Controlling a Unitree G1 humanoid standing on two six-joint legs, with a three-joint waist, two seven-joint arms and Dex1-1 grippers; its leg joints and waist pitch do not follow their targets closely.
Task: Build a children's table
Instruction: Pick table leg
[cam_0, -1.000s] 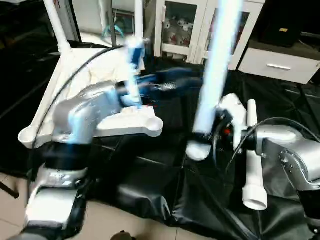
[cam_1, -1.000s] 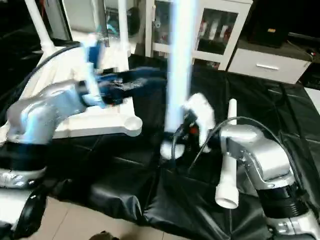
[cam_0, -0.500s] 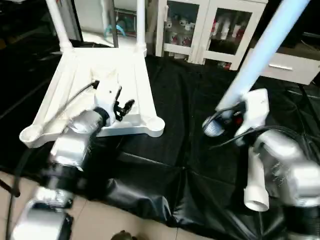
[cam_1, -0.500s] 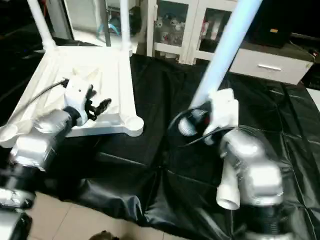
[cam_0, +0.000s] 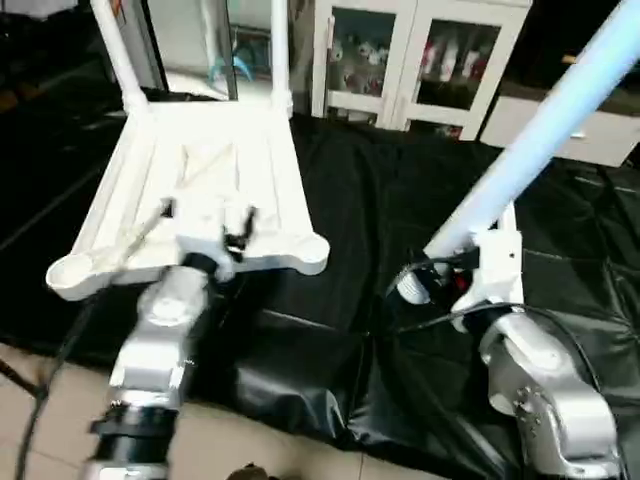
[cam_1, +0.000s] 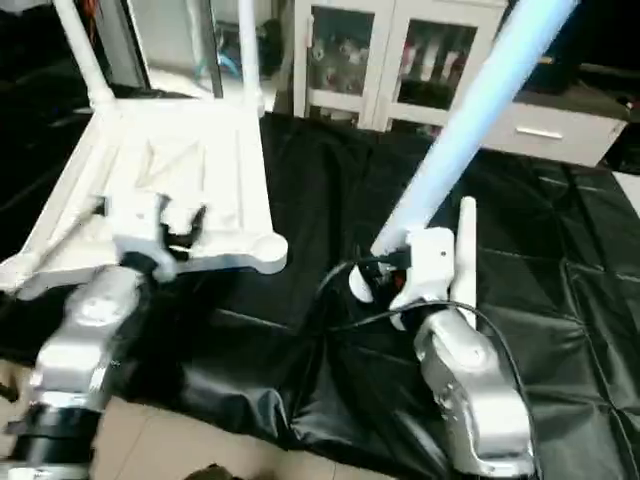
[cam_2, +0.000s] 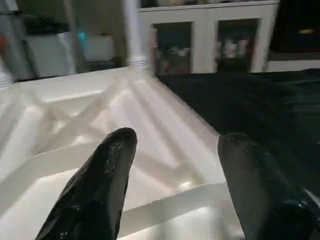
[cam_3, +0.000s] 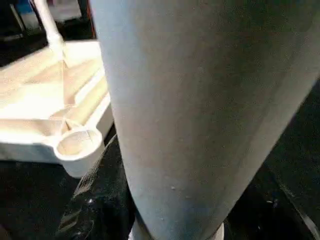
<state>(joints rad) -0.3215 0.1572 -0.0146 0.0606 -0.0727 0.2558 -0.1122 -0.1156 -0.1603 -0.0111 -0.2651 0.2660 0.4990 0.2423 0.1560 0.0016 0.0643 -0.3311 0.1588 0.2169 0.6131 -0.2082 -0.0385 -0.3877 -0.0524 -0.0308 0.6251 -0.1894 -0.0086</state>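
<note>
The children's table top (cam_0: 200, 170) lies upside down, ribs up, on the black-covered work table. Two white legs (cam_0: 112, 50) (cam_0: 279, 45) stand in its far corner sockets. The near sockets (cam_0: 70, 272) (cam_0: 310, 250) hold nothing. My left gripper (cam_0: 238, 228) hovers over the top's near edge, open and holding nothing; its black fingers (cam_2: 107, 180) frame the ribbed underside (cam_2: 75, 115). My right gripper (cam_0: 440, 280) is shut on a third leg (cam_0: 530, 140) near its thick end, with the leg tilted up toward the right. That leg (cam_3: 200, 110) shows close in the right wrist view. Behind my right wrist a further leg (cam_1: 466, 215) lies on the cover.
White glass-door cabinets (cam_0: 400, 60) and a white drawer unit (cam_0: 560, 135) stand behind the work table. The black cover (cam_0: 350, 200) is creased and hangs over the front edge above tiled floor (cam_0: 40, 400). A cable (cam_0: 430, 315) loops by my right wrist.
The leg in my right gripper has tipped from nearly upright to leaning right. My left arm has swung left and down from beside that leg to the top's near edge.
</note>
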